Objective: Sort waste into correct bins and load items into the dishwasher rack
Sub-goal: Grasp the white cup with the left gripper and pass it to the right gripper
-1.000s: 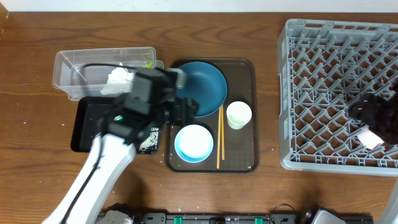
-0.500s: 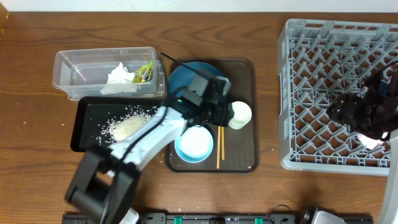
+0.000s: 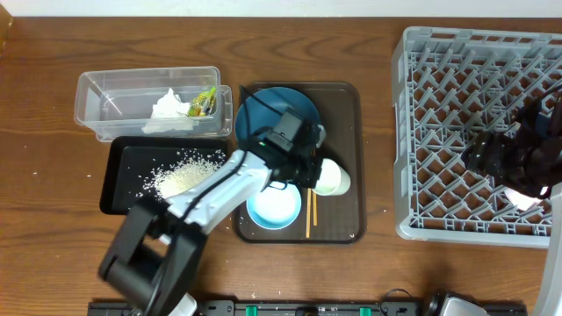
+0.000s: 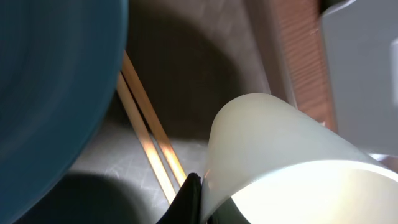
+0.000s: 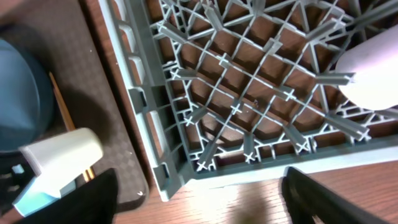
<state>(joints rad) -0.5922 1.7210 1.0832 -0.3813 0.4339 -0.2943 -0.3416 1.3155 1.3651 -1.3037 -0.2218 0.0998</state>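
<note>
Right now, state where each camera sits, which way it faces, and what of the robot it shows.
Overhead: above the table, looking straight down; both arms show, the left gripper holding the tilted cup, the right arm over the rack.
Left wrist: low over the brown tray, facing the cup close up; both fingertips show.
Right wrist: over the rack's corner, looking down; the right gripper open, fingers at the bottom edge.
Shared: both wrist views catch the cup and chopsticks.

Plate (image 3: 294, 105) dark blue; cup (image 3: 332, 178) pale green; rack (image 3: 457, 105) light grey lattice; serving tray (image 3: 338, 218) dark brown
</note>
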